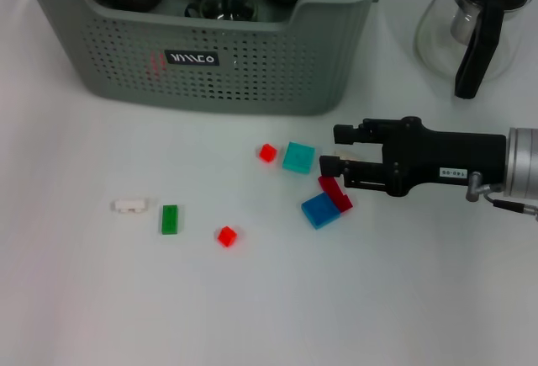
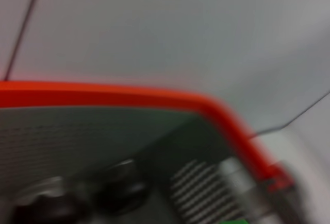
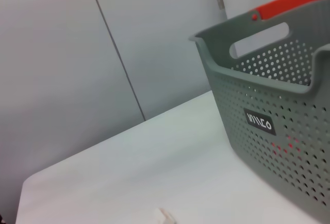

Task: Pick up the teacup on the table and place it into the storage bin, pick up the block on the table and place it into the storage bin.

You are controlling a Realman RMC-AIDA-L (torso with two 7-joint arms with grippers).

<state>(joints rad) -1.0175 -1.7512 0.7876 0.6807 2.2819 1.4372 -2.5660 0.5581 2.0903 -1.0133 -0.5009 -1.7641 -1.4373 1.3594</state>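
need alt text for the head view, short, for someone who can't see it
The right claw, open, reaches in over a white table beside a cluster of teal, blue and dark red blocks. Behind stands a grey-green storage bin holding dark teaware, with a glass carafe to its right.

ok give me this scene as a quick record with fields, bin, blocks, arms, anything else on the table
bin: grey-green perforated plastic storage bin at the table's far side, dark teaware inside
blocks on table: teal square block, blue block, dark red block, two small red cubes, green flat block, white piece
right pincer: open, low over the table beside the teal, blue and dark red blocks, holding nothing
left arm: not in the head view
other: glass carafe with black handle, right of the bin
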